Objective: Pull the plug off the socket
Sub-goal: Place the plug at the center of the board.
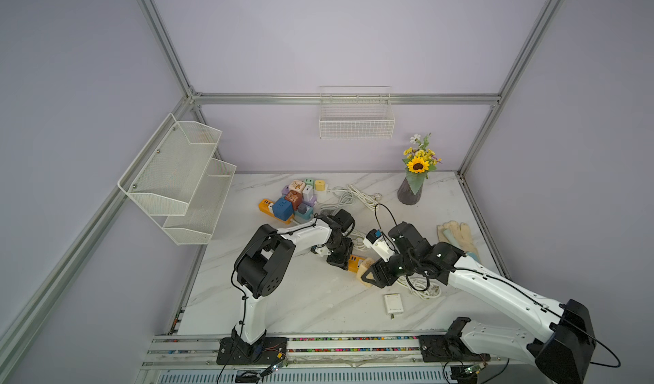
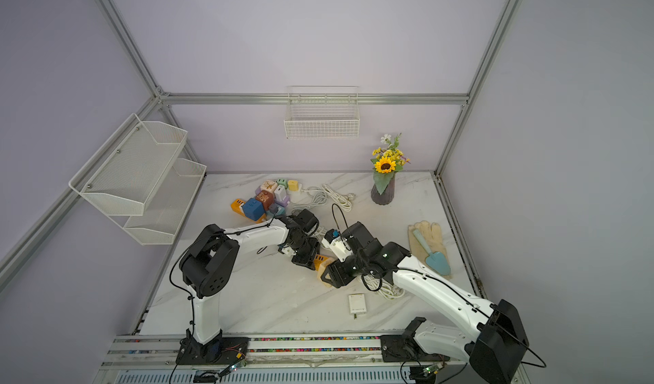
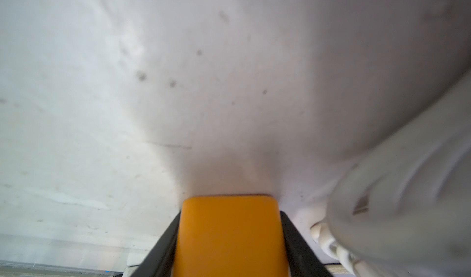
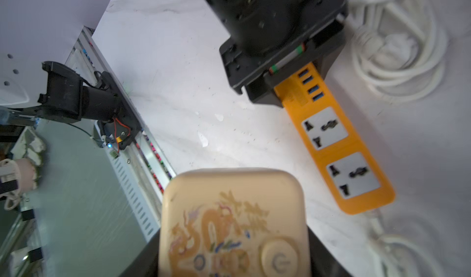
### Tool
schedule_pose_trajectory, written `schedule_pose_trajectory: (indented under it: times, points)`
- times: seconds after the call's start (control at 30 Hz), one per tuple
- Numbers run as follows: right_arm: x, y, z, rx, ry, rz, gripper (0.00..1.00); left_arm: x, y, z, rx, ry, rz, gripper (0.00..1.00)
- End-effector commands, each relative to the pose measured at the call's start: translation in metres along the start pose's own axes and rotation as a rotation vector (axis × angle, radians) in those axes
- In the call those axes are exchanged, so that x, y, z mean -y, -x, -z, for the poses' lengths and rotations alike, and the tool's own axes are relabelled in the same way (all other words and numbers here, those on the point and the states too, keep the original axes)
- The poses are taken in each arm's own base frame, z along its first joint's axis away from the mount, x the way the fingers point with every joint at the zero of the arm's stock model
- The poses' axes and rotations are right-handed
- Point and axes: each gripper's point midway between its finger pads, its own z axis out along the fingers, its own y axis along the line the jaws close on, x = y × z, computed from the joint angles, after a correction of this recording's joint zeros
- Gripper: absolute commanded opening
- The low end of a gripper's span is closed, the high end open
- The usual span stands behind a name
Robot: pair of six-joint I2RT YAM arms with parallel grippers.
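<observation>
Clamping strip [image 4: 339, 145] end, left gripper [image 1: 342, 261]; right gripper [image 1: 368, 275] holds plug [image 4: 229, 212] beside strip.

I see the power strip [image 4: 339, 145] lying flat on the marble: a long orange bar with four blue USB ports at one end, then two white sockets in a row, both with nothing in them. The left gripper [image 4: 280, 89] is clamped across the USB end, and a white cord runs out of the other end. The plug [image 4: 229, 224] is a cream block with rounded corners, a gold dragon print and a round power button. It sits between the right gripper's [image 4: 230, 252] black jaws, out of the strip. In a top view, the plug [image 1: 365, 263] is just beside the strip's [image 1: 354, 262] cord end.
</observation>
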Motion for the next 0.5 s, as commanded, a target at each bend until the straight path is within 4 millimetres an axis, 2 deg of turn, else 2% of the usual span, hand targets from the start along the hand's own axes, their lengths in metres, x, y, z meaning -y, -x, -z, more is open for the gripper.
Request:
schedule_pose_trajectory:
  times: [0.0, 0.1, 0.2, 0.47]
  points:
    - [0.006, -0.026, -0.007, -0.128, -0.042, -0.287, 0.32, -0.010, 0.041, -0.010, 0.162, 0.015, 0.019, 0.12]
    - [0.011, -0.051, -0.021, -0.300, -0.093, -0.416, 0.32, -0.010, 0.042, -0.010, 0.166, 0.014, 0.013, 0.13]
    - [0.013, -0.070, -0.031, -0.432, -0.134, -0.469, 0.33, -0.011, 0.042, -0.011, 0.162, 0.017, 0.008, 0.13]
    - [0.024, -0.075, -0.049, -0.561, -0.215, -0.549, 0.35, -0.014, 0.044, -0.010, 0.165, 0.021, -0.001, 0.12]
